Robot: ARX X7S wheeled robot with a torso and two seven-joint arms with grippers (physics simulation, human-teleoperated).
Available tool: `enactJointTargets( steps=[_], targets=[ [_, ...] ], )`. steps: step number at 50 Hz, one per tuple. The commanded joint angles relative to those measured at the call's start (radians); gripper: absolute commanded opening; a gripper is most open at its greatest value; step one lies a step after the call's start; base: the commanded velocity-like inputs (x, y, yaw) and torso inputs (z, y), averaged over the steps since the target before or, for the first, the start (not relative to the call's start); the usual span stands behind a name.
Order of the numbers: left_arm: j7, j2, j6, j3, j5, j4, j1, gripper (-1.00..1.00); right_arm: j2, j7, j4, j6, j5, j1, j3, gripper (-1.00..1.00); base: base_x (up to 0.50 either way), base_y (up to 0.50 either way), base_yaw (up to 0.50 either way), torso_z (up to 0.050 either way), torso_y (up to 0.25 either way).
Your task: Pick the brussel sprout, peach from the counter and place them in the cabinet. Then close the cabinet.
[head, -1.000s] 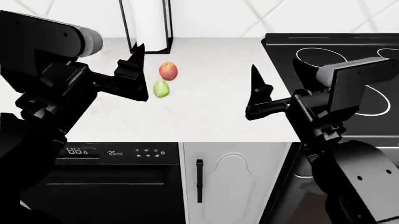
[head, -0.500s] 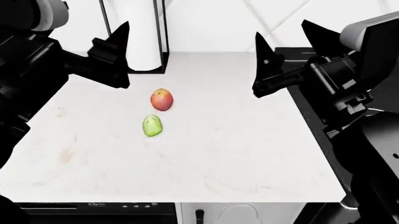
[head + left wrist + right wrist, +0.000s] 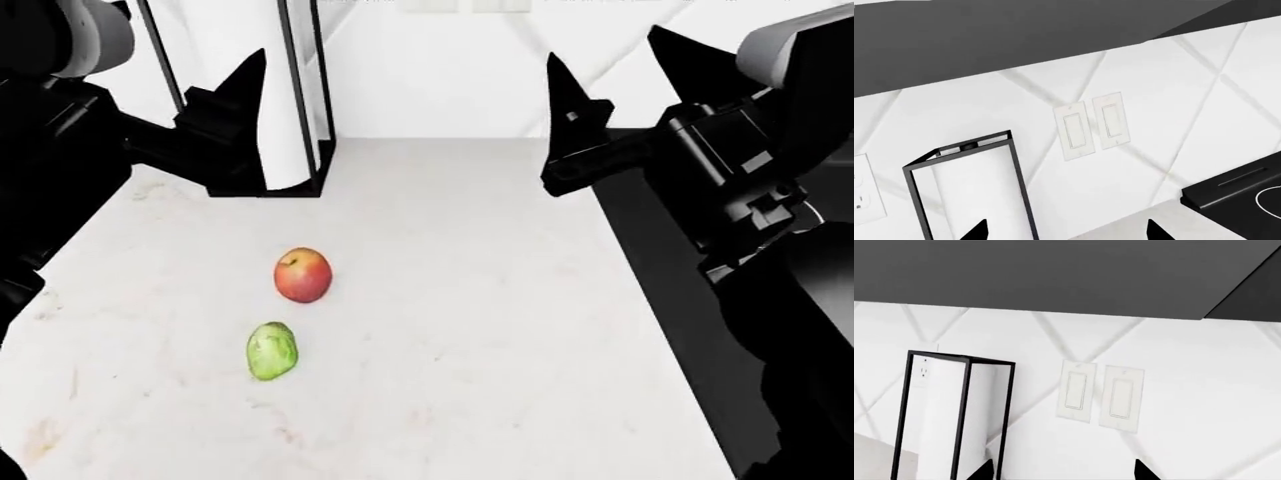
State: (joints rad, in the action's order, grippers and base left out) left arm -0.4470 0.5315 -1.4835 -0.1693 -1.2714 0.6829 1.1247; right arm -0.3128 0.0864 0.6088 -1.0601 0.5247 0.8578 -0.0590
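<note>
While both grippers, left (image 3: 234, 115) and right (image 3: 567, 110), hover with jaws open and empty, the glossy brussel sprout (image 3: 272, 351) and peach (image 3: 303, 275) lie on the counter (image 3: 467, 330) well below them, so pinch each across its widest middle, since they look light, round and liable to slip.

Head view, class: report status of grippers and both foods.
Left gripper, right gripper raised, empty. Red-yellow round peach, green oval brussel sprout apart on white marble counter. Nothing in the way.

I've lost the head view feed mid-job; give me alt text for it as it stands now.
A red-yellow peach and a green brussel sprout lie close together, apart, on the white counter, the sprout nearer the robot. Both grippers, left gripper and right gripper, hang raised and empty over the counter's far part. A black-framed paper towel holder stands at the back wall.
</note>
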Motion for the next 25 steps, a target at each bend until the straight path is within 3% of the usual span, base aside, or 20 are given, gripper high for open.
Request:
enactJointTargets(
  steps=[1, 25],
  targets=[
    [-0.031, 0.028, 0.007, -0.007, -0.053, 0.008, -0.004, 1.00, -0.003, -0.007, 0.000, -0.012, 0.009, 0.008, 0.003, 1.00, 0.28, -0.14, 0.00, 0.000, 0.000],
    [-0.066, 0.073, 0.032, 0.004, -0.134, 0.016, -0.015, 1.00, -0.007, -0.017, 0.003, -0.031, 0.032, 0.023, 0.006, 1.00, 0.08, -0.09, 0.00, 0.000, 0.000]
  ],
)
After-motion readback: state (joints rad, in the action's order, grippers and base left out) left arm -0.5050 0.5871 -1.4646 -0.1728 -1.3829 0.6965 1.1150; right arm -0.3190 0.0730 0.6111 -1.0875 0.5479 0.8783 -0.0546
